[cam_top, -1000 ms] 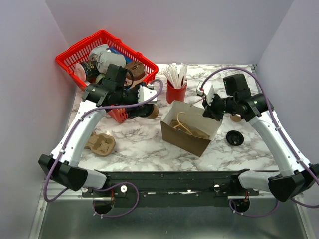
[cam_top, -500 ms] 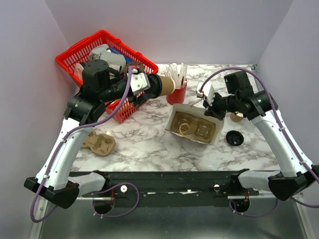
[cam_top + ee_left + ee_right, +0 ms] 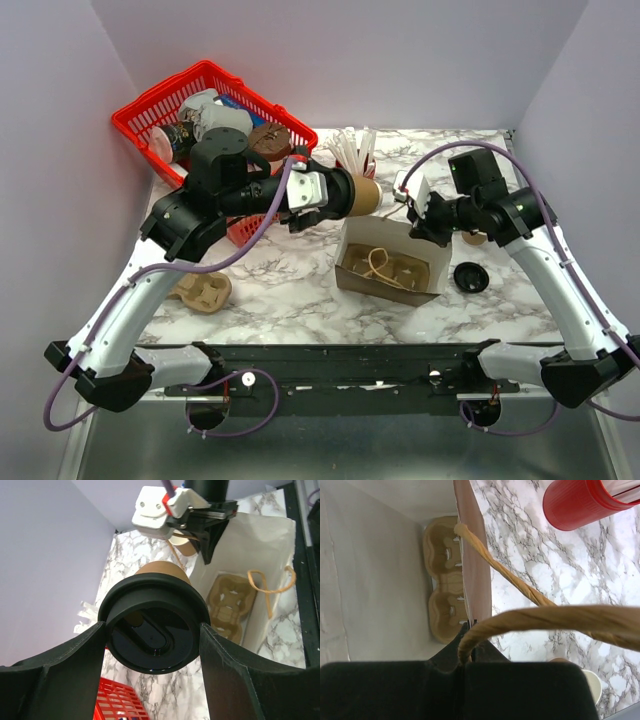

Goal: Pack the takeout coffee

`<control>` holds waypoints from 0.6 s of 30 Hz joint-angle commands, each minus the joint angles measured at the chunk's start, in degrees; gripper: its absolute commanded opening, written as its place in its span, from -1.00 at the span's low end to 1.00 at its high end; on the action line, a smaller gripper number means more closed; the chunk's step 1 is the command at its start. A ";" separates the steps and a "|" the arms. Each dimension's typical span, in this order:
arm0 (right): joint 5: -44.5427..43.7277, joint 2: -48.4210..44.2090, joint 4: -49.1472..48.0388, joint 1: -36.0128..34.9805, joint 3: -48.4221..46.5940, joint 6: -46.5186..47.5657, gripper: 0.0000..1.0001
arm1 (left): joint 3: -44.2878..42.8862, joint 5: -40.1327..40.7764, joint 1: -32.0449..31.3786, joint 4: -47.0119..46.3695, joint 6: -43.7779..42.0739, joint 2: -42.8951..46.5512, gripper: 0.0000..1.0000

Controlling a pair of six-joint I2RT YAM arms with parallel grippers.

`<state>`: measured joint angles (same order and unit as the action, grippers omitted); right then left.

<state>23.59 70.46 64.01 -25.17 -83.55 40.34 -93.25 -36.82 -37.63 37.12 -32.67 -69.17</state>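
1. In the top view we see the left fingers (image 3: 340,186) clamped on the lid end of the takeout coffee (image 3: 367,196). The cup lies on its side in the air, its brown base pointing toward the right arm. It hangs just above the far rim of the paper bag (image 3: 392,281).
2. In the same view the right fingers (image 3: 418,226) are pinched shut on the bag's right-hand rim. A cardboard carrier (image 3: 385,268) lies inside the bag. A red basket (image 3: 150,105) sits at the far left of the table (image 3: 290,290). A loose black lid (image 3: 471,277) lies to the right of the bag, and a second carrier (image 3: 205,290) lies at the near left.
3. In the left wrist view we look straight at the cup's black lid (image 3: 152,635). The left fingers (image 3: 65,670) press on its two sides, standing wide apart to span it. Past the cup we see the bag (image 3: 265,545) and the carrier (image 3: 230,600) in it.
4. In the right wrist view the right fingers (image 3: 455,650) are fully closed on the thin bag wall (image 3: 475,570), with the twisted paper handle (image 3: 545,615) looping across them. The carrier (image 3: 442,580) shows inside the bag. A red straw cup (image 3: 580,500) stands on the table outside it. The coffee is not in this view.
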 commanded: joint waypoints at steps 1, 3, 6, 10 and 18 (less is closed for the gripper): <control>1.02 -1.81 -3.80 -0.32 1.02 -1.93 -0.99 | -3.77 0.43 -3.32 9.26 -5.82 -1.75 -1.00; -0.03 -1.81 -4.07 -0.23 0.67 -2.10 -0.99 | -3.87 0.87 -4.55 9.55 -5.83 -2.20 -1.00; -0.74 -2.16 -3.98 -0.32 0.40 -1.32 -0.99 | -3.69 0.61 -7.10 10.07 -7.14 -3.60 -1.00; -1.62 -2.60 -3.63 -0.32 0.49 -1.05 -0.99 | -3.34 0.52 -10.27 9.81 -10.22 -5.27 -1.00; -3.99 -2.87 -5.12 -0.32 1.72 -1.93 -0.99 | -3.95 1.22 -15.72 9.55 -18.22 -8.35 -1.00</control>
<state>21.67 68.34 61.01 -25.17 -82.50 39.35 -96.09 -36.56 -51.44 46.54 -45.65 -76.31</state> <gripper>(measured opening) 0.016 0.751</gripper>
